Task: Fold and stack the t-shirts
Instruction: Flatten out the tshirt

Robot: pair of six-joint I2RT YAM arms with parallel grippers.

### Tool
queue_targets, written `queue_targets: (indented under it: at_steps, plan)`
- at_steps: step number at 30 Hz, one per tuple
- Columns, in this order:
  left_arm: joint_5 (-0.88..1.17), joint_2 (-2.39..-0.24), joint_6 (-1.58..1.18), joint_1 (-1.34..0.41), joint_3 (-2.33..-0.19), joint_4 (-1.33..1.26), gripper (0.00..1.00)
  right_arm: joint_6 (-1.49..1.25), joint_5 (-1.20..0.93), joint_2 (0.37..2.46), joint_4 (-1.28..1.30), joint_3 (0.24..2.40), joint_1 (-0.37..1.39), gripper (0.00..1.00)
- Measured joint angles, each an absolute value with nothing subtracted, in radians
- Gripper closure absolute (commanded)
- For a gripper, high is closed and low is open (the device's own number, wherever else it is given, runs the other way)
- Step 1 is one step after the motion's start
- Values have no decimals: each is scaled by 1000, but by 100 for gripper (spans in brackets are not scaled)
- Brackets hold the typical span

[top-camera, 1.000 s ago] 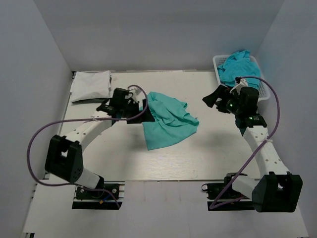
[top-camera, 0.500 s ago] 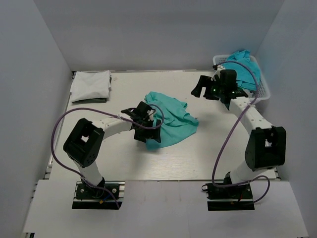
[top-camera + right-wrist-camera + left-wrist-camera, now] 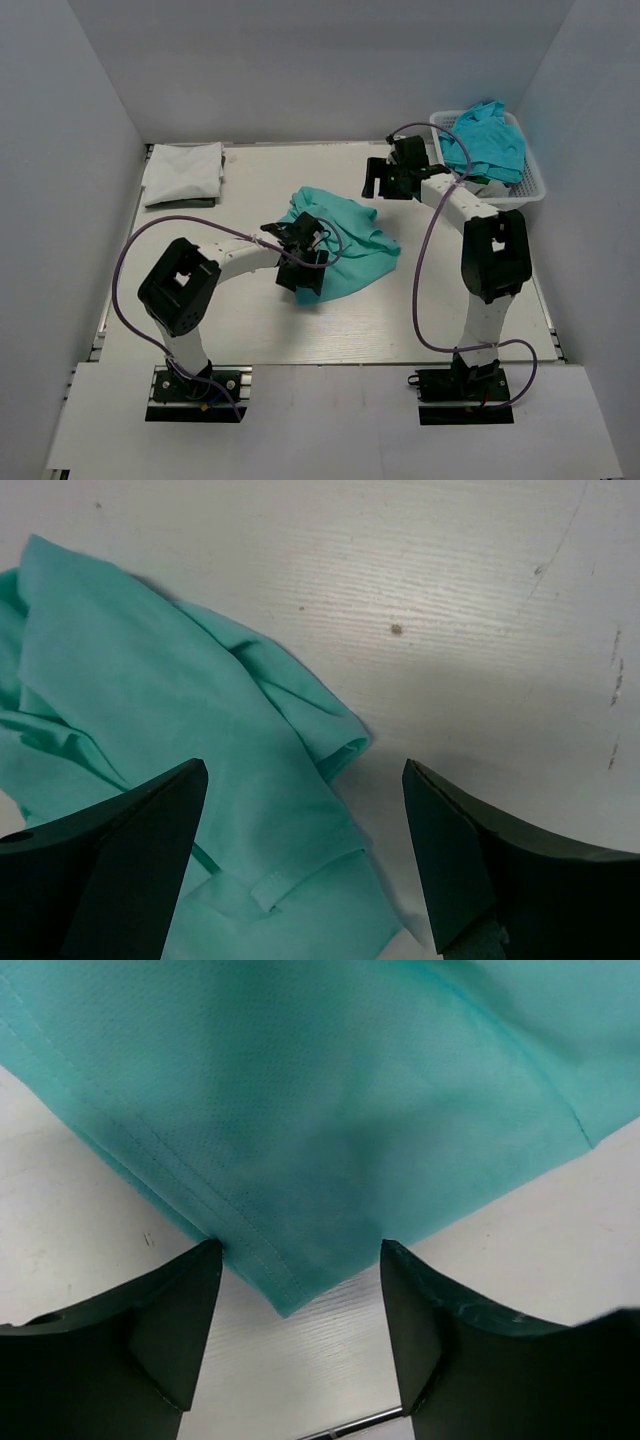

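1. At the far left corner of the table (image 3: 250, 330) we see a white t-shirt (image 3: 183, 172) lying folded flat. A dark edge (image 3: 185, 203) shows under it. It may be another folded tee, but we cannot tell. We take this as the start of the stack.
2. Next comes the left gripper (image 3: 300, 1248), low over the table. Its jaws stand apart on either side of the near hem corner of the teal-green t-shirt (image 3: 345, 240). The cloth lies between the fingers, but nothing is pinched yet.
3. That teal-green t-shirt lies in the middle of the table, rumpled and partly doubled over itself. It is neither spread out nor folded, so we judge its fold barely begun.
4. The right gripper (image 3: 305, 765) hangs over the far edge of the same shirt, above what looks like a sleeve. Its jaws are wide apart and hold nothing.
5. At the far right corner, the basket (image 3: 535, 185) holds a loose heap of turquoise-blue t-shirts (image 3: 485, 140), none of them folded.
6. Overall we judge the task to be at an early stage. One tee, perhaps two, is stacked and one lies rumpled on the table. What is left is to flatten, fold and stack the rumpled shirt, then do the same for the basket's shirts.
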State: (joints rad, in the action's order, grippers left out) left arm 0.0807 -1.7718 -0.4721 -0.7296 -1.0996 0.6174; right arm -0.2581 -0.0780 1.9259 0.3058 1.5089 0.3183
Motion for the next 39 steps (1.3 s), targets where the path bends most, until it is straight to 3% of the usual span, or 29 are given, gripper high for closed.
queue_targets:
  at_steps: [2, 6, 8, 9, 10, 12, 15, 19, 20, 29, 39]
  plan:
    - [63, -1776, -476, -739, -1100, 626, 31, -262, -64, 1944, 324, 1509, 330, 16]
    - [33, -1786, -487, -752, -1102, 638, 51, -271, -33, 1978, 344, 1509, 355, 22]
    - [23, -1792, -493, -758, -1102, 641, 75, -281, -12, 2001, 344, 1509, 364, 23]
    - [21, -1798, -494, -761, -1102, 645, 92, -285, -2, 2015, 343, 1509, 369, 25]
    - [17, -1807, -501, -764, -1105, 646, 100, -288, 5, 2027, 343, 1509, 374, 28]
    - [6, -1820, -514, -771, -1118, 655, 100, -299, 17, 2051, 343, 1509, 381, 30]
    - [-23, -1825, -525, -785, -1127, 668, 100, -313, 27, 2092, 347, 1530, 385, 40]
    - [-55, -1805, -552, -795, -1124, 664, 100, -331, 32, 2121, 335, 1543, 387, 62]
    - [-67, -1795, -561, -797, -1116, 660, 100, -332, 32, 2121, 332, 1543, 387, 98]
    - [-296, -1734, -635, -795, -1158, 809, 100, -360, 60, 2091, 286, 1547, 391, 100]
    - [-725, -1599, -775, -784, -1510, 1078, 100, -395, 233, 1646, 274, 1475, 382, 100]
